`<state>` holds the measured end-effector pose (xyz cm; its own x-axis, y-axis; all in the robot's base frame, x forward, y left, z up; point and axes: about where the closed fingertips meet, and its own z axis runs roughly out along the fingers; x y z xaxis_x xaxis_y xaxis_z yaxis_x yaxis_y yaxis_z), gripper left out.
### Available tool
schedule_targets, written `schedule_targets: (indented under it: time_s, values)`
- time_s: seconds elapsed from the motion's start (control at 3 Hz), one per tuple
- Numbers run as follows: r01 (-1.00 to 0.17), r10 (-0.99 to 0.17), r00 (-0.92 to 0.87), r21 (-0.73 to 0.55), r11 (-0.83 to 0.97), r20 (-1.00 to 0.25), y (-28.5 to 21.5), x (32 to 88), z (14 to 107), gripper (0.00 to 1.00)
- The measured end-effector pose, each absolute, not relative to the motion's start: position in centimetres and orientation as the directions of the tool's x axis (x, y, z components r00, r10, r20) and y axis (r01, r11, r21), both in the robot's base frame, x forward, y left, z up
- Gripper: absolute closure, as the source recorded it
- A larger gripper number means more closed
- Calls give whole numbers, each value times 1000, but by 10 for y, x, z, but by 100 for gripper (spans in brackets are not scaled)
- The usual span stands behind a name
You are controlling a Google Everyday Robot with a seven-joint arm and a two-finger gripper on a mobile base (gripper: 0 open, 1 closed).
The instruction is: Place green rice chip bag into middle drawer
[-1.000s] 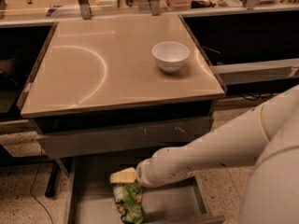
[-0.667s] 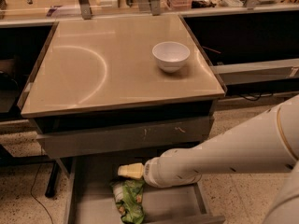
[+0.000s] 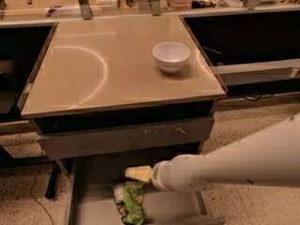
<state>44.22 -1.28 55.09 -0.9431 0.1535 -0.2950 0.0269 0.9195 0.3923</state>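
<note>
The green rice chip bag [image 3: 130,204] lay on the middle drawer's [image 3: 93,200] floor. The claw [image 3: 137,173] hung just above it, inside the drawer. Whether it was gripping or released, I could not tell. A straight lift out, clear of the drawer's walls, looked wisest. Beyond the drawer, a white bowl [image 3: 171,55] sat on the counter [image 3: 93,69].

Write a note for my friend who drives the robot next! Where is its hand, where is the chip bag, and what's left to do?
Gripper: low inside the open middle drawer, right at the upper end of the green rice chip bag; contact with the bag cannot be told.
Bag: lying on the drawer floor, left of centre.
White bowl: on the table, not part of the job.
Done: the bag is in the drawer.
Left: probably just check the bag is free, then lift the arm out.
</note>
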Motion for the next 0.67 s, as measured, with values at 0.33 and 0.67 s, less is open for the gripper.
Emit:
schedule_targets:
  time_s: [0.33,0.67]
  values:
    - [128,292,-882,407,904,-371,-62,442,568,0]
    - [199,333,-815,311,929,-474,-151,418,552,0]
